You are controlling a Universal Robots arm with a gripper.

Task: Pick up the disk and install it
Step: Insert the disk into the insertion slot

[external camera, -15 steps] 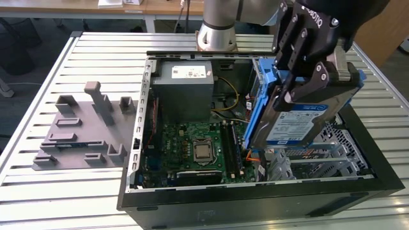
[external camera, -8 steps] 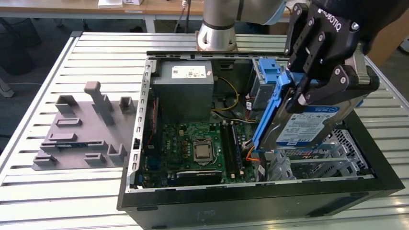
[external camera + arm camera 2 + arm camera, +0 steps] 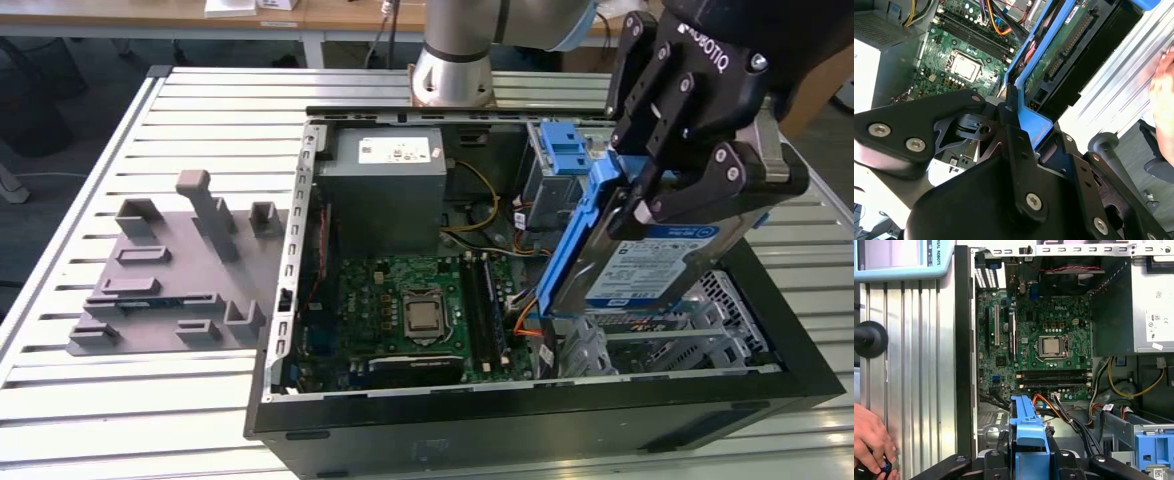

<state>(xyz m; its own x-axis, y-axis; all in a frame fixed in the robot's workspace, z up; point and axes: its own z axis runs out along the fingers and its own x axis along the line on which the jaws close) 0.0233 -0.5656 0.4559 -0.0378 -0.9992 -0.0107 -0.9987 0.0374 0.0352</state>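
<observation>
The gripper (image 3: 678, 196) is pinched onto the disk (image 3: 657, 268), holding it tilted on edge above the open computer case (image 3: 534, 425), beside the motherboard (image 3: 400, 300), toward the exterior view's right

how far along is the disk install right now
Done: the pick-up looks complete, since the hand is closed on the disk and its blue bracket. In hand: the disk hangs tilted over the open computer case, at the exterior view's right of the motherboard. Left: seating it; the disk is not yet lying flat in any bay of the case.
</observation>
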